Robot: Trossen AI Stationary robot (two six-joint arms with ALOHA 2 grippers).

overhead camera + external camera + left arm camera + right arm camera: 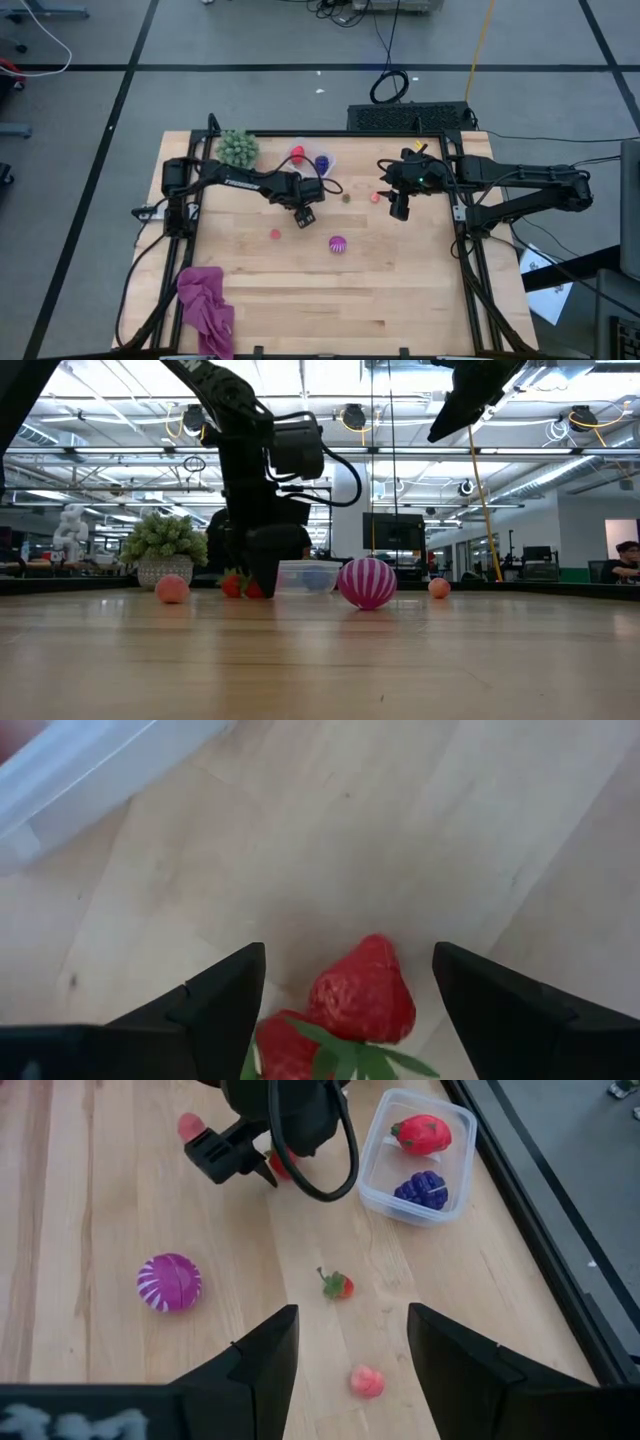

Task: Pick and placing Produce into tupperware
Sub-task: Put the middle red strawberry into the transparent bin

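While two pieces already sit inside the tupperware (417, 1156), a red one (421, 1133) and a blue-purple one (421, 1189), most of the produce is still out on the table (400, 290), so I'd judge the job less than half done. The left gripper (345, 1010) is down at the board with its fingers spread apart and a red strawberry (362, 995) lying between them, not yet squeezed; the tub lies just beyond that gripper, a corner of it showing ahead of the fingers. The right gripper (345, 1365) hangs above the table with its fingers apart too, holding nothing; straight ahead of it lie a small pink piece (366, 1381) and, a little farther on, a small red piece with green leaves (337, 1286), with the magenta-striped ball (169, 1282) off to one side. A pink ball (171, 589) sits on the left gripper's far side from the tub. From table height the left arm blocks much of the tub, so its contents are hard to make out there, and the strawberry's lower part is cut off at the wrist picture's edge.
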